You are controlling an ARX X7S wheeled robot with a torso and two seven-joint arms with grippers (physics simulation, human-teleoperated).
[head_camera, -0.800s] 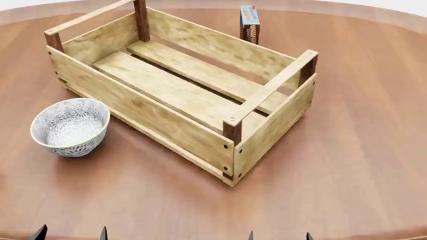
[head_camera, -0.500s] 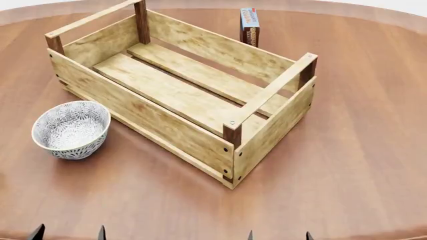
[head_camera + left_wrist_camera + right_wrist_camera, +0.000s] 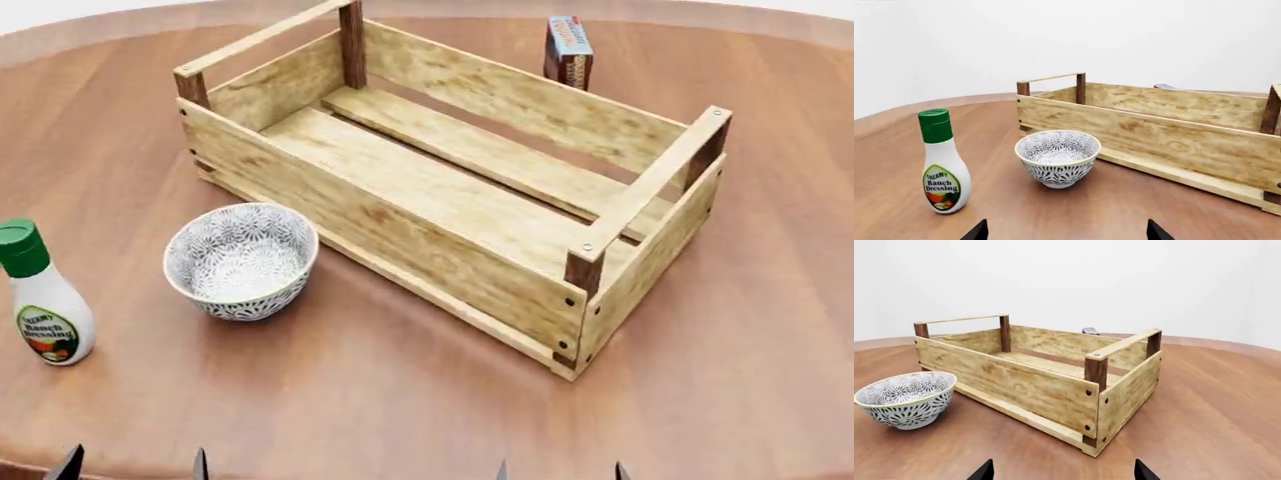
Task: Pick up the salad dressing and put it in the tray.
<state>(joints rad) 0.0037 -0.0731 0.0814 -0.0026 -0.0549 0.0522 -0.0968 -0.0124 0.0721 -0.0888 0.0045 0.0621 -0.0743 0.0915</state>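
Dressing bottle (image 3: 40,296) is stood upright on the table (image 3: 400,400) at far left, well apart from the wooden crate (image 3: 454,190). A patterned bowl (image 3: 240,260) is set between them. Left claw (image 3: 134,466) and right claw (image 3: 558,470) are both spread open, grasping nothing.

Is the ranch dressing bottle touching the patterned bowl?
Apart. The head view shows bare table between the ranch dressing bottle and the patterned bowl; the left wrist view shows the same gap.
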